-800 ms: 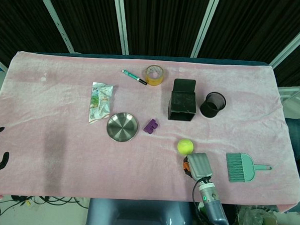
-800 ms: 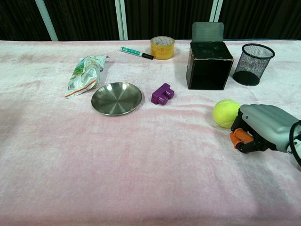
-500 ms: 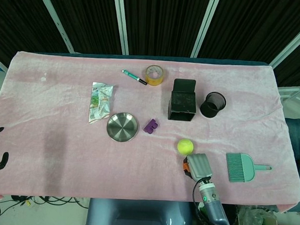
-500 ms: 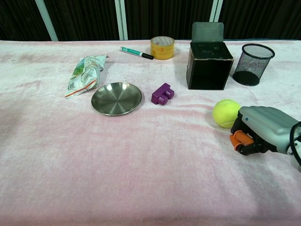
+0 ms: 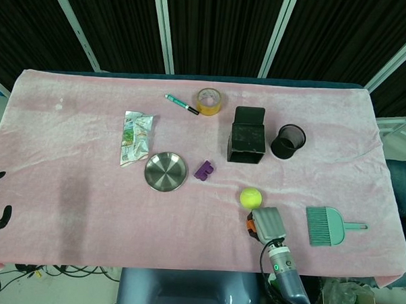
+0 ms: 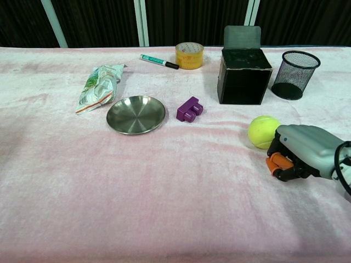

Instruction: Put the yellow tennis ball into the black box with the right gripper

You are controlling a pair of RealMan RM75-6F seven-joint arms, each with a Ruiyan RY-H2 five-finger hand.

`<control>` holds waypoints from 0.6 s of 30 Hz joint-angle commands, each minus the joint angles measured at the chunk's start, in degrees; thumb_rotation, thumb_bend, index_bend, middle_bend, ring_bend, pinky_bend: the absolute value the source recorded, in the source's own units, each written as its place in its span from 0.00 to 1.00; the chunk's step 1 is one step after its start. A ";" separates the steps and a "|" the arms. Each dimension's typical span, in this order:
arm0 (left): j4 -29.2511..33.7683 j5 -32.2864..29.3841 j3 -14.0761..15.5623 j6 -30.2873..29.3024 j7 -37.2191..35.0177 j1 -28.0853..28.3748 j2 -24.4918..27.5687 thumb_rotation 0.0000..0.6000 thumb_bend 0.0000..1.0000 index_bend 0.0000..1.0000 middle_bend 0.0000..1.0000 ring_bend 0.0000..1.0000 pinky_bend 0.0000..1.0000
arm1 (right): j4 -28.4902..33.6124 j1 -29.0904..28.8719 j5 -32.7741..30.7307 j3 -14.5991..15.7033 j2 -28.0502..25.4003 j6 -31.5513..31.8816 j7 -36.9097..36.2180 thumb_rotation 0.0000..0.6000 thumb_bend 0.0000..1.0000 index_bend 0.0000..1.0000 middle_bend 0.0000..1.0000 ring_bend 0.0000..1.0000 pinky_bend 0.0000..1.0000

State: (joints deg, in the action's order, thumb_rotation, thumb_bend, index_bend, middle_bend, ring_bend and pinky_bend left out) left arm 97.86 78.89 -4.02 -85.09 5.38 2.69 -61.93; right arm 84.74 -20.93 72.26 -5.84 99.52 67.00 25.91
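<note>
Positioning right hand (image 6: 300, 150), fingers curled and holding nothing, just beside yellow tennis ball (image 6: 263, 131) for grasp; black box (image 6: 243, 76) beyond.

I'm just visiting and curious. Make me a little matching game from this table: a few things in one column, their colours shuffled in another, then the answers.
Things:
1. ball
2. box
3. plate
4. brush

Colours:
A. silver
B. teal
C. yellow
D. black

Pairs: 1-C, 2-D, 3-A, 4-B
</note>
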 commanded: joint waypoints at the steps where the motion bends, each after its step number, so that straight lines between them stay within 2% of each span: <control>1: 0.02 -0.03 0.00 0.01 0.05 0.00 0.00 1.00 0.42 0.13 0.07 0.02 0.00 | 0.32 -0.11 -0.31 -0.05 -0.25 -0.26 -0.29 1.00 0.72 1.00 0.97 0.97 1.00; 10: 0.00 -0.09 0.02 0.08 0.10 0.01 -0.03 1.00 0.42 0.13 0.07 0.02 0.00 | 0.87 -0.68 -1.18 -0.38 -0.82 -1.18 -1.10 1.00 0.72 1.00 0.97 0.97 1.00; 18: 0.04 -0.37 -0.16 0.07 0.07 0.03 -0.02 1.00 0.42 0.13 0.07 0.02 0.00 | -0.10 -2.58 -3.59 -1.86 -0.36 -4.47 -2.77 1.00 0.72 1.00 0.97 0.97 1.00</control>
State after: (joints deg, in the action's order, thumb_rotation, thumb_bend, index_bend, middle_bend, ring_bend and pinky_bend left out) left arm 97.90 78.51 -4.18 -85.02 5.45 2.72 -61.95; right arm 84.90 -23.19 68.96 -7.46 98.97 62.90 23.42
